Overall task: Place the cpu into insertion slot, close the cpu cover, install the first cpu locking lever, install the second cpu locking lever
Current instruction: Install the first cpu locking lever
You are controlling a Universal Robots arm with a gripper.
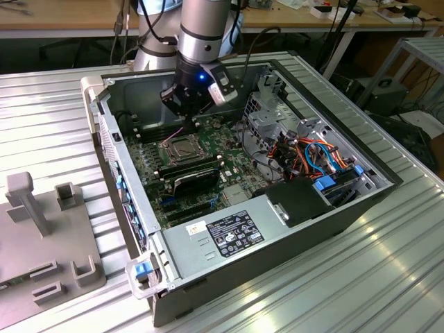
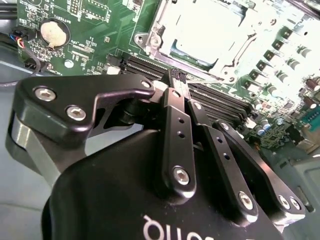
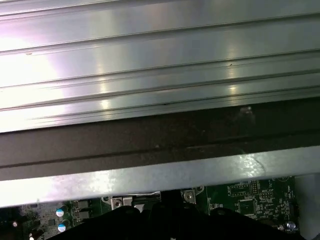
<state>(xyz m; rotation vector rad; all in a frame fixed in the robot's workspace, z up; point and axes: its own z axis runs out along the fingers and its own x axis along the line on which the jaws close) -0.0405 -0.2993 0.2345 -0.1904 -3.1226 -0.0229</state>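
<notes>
While the cpu [image 2: 205, 27] is showing its pale metal top through the square window of the cpu cover [image 2: 200, 64], it is judged to be sitting in the insertion slot [image 1: 182, 148]. The cover is lying flat over it rather than standing up on its hinge. Thin wire rods are running along the frame's edges in the second wrist view. Whether either locking lever is latched cannot be told.

The gripper [image 2: 176, 77] is hanging just above the long black memory slots [image 2: 150, 67], beside the socket and not over it. Its 2 fingers are pressing together at the tips, with nothing visible between them. As a judgement, that stance is suiting a push or hook on a thin part, not the carrying of a chip.

In the exterior view the arm is reaching steeply down into the open computer case [image 1: 333, 208]. This is probably keeping the fingertips off the case walls.

Further out, the green motherboard [image 2: 95, 30] is carrying a coin cell [image 2: 53, 32] well apart from the socket. A power supply [image 1: 229, 232] is occupying the near end of the case. The case is resting on a ribbed metal table [image 1: 388, 277], and a grey fixture [image 1: 41, 236] is standing at the exterior view's left.
</notes>
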